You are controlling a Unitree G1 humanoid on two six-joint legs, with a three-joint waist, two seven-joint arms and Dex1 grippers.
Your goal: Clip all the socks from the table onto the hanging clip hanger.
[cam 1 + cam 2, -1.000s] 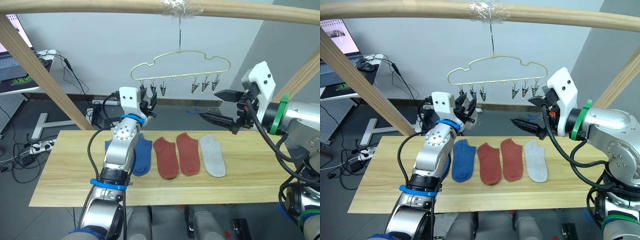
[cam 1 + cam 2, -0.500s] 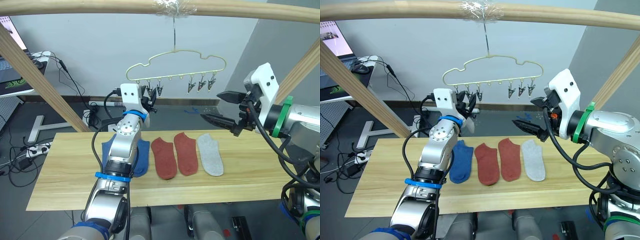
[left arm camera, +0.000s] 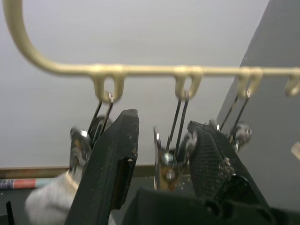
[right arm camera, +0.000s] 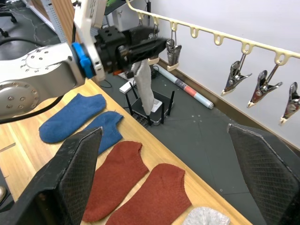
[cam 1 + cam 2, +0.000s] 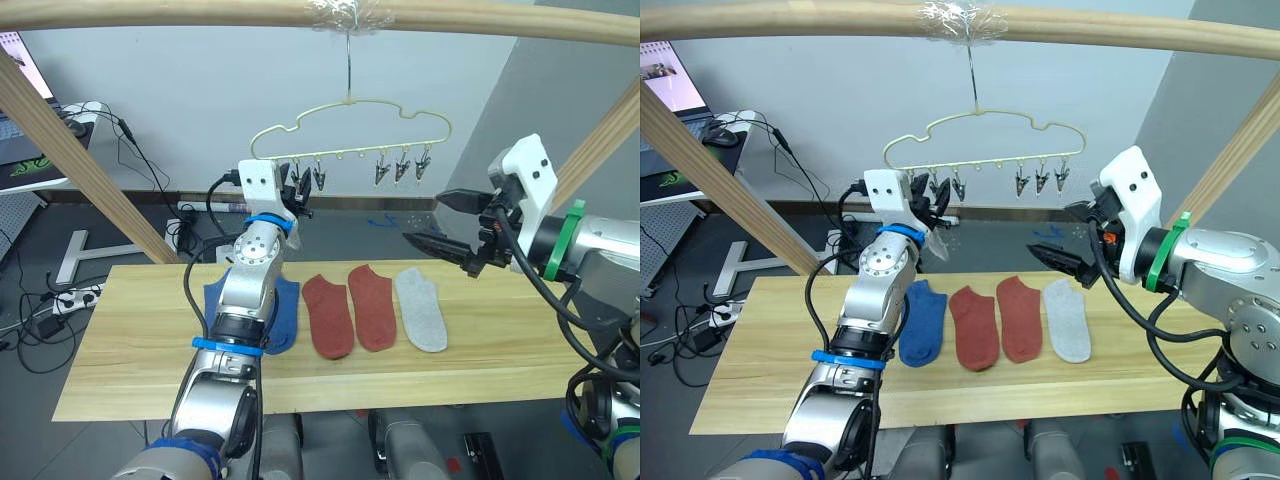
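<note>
The pale-yellow clip hanger [image 5: 350, 105] hangs by its hook from the top pole, with dark clips in a left and a right group. My left gripper [image 5: 299, 194] is raised to the left group. In the left wrist view its fingers [image 3: 117, 154] stand slightly apart on either side of one clip [image 3: 171, 161]. A light grey sock [image 4: 143, 86] hangs from the clip beside it. On the table [image 5: 130, 350] lie two blue socks [image 5: 283, 318], two rust-red socks [image 5: 328, 316] and one grey sock [image 5: 421, 308]. My right gripper [image 5: 421, 217] hovers wide open and empty above the table's far right.
A round wooden pole [image 5: 200, 12] runs across the top, with slanted poles at the left [image 5: 80, 150] and right [image 5: 600, 150]. A desk with a laptop [image 5: 25, 150] and floor cables [image 5: 60, 295] lie beyond the table's left end.
The camera has shifted. My left gripper has risen from just below the left clips to around one of them. The right gripper stays open at about the same spot.
</note>
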